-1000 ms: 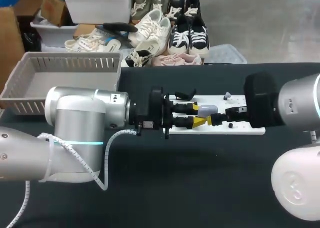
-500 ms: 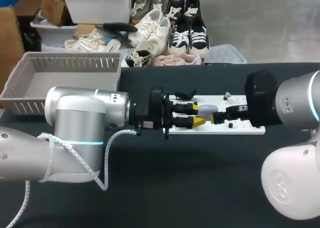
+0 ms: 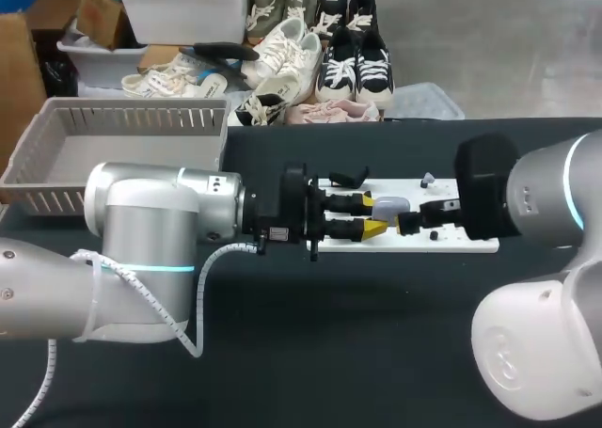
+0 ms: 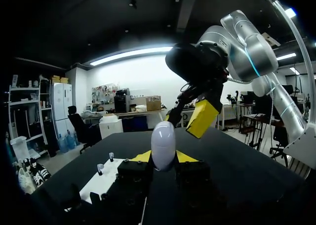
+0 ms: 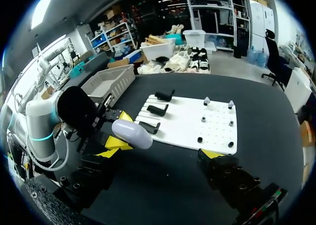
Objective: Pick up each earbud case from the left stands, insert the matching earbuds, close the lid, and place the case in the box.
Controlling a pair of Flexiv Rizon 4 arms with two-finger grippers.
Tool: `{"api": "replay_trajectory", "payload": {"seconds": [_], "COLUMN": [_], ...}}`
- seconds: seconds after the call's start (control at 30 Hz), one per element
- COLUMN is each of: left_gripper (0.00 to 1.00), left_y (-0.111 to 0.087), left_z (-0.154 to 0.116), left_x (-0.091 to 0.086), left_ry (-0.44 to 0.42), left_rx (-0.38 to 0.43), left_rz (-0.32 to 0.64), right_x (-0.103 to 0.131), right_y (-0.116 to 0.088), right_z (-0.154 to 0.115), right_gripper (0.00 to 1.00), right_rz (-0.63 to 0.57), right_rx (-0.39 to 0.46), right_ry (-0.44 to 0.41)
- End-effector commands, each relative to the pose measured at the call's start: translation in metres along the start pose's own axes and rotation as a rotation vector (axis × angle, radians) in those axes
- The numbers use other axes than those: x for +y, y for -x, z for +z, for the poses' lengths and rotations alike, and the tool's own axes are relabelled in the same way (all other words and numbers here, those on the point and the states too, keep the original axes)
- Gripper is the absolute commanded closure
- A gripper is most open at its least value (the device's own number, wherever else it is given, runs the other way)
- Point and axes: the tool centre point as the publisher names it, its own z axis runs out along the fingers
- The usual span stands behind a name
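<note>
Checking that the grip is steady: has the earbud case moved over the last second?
No. In the head view the earbud case sits at the same spot over the white board, held in the left claw.

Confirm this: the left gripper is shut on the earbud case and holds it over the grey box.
Not quite. The left gripper is shut on the case, but it holds it over the white board, not the grey box, which stands apart at the table's far left corner. The head view shows this.
</note>
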Motion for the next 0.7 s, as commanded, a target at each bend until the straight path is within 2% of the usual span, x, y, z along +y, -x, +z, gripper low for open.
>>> {"api": "replay_trajectory", "payload": {"seconds": [0.03, 0.7], "left_gripper": [1.00, 1.00], "left_y": [-0.0009, -0.0009], "left_z": [0.0002, 0.0002], "left_x": [0.0008, 0.0008], "left_ry": [-0.001, -0.001], "left_rx": [-0.002, -0.002], "left_rz": [0.001, 0.001], "right_x": [0.0031, 0.0025], "right_y": [0.0026, 0.0066], "right_z": [0.0002, 0.0089], "right_gripper": [0.00, 0.00], "right_rz": [0.002, 0.014], "right_rx": [0.007, 0.017], "right_ry": [-0.081, -0.086]}}
